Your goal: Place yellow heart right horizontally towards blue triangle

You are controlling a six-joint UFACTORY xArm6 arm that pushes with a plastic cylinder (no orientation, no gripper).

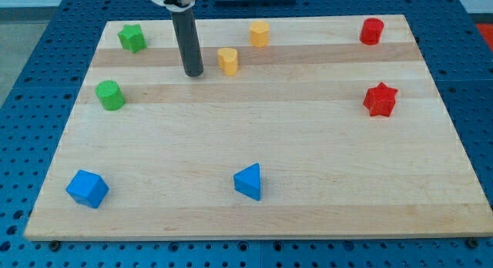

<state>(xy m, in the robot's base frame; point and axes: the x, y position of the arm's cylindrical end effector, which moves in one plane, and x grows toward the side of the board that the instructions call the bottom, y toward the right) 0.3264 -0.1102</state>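
The yellow heart (227, 60) lies near the view's top, a little left of centre. My tip (193, 72) stands just to its left, a small gap apart. The blue triangle (249, 181) lies near the view's bottom centre, far below the heart and slightly to its right. A second yellow block (259, 33) sits above and right of the heart, near the board's top edge.
A green star (132, 38) and a green cylinder (110, 95) lie at the left. A blue cube (87, 188) sits at bottom left. A red cylinder (372, 30) and a red star (380, 99) lie at the right. The wooden board (308, 145) ends on all sides.
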